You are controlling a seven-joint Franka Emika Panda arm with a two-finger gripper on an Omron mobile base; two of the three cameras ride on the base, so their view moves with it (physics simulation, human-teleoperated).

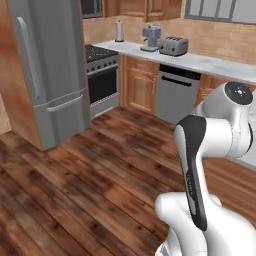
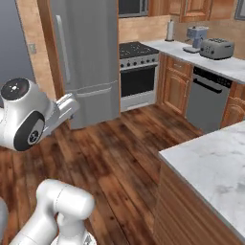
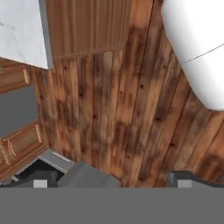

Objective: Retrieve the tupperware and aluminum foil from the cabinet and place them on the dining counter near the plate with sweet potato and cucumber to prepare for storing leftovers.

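Note:
In the hand view my gripper (image 3: 111, 183) is open; its two dark fingertips (image 3: 40, 183) stand far apart with nothing between them, looking down on the wooden floor (image 3: 131, 109). The dining counter (image 2: 215, 162), a white veined marble slab on a brown wooden base, fills the lower right of the right base view; its corner (image 3: 19, 30) sits at the hand view's top left. Brown wall cabinets (image 1: 150, 7) hang above the far worktop, cut off by the frame. The tupperware, the aluminum foil and the plate are out of view.
A steel fridge (image 1: 47, 70) stands at the left, a stove (image 1: 102, 75) beside it. The far marble worktop (image 1: 200, 60) carries a paper-towel roll (image 1: 119, 31), a coffee machine (image 1: 151, 38) and a silver toaster (image 1: 173, 46), above a dishwasher (image 1: 177, 92). Open wooden floor (image 1: 75, 180) lies between.

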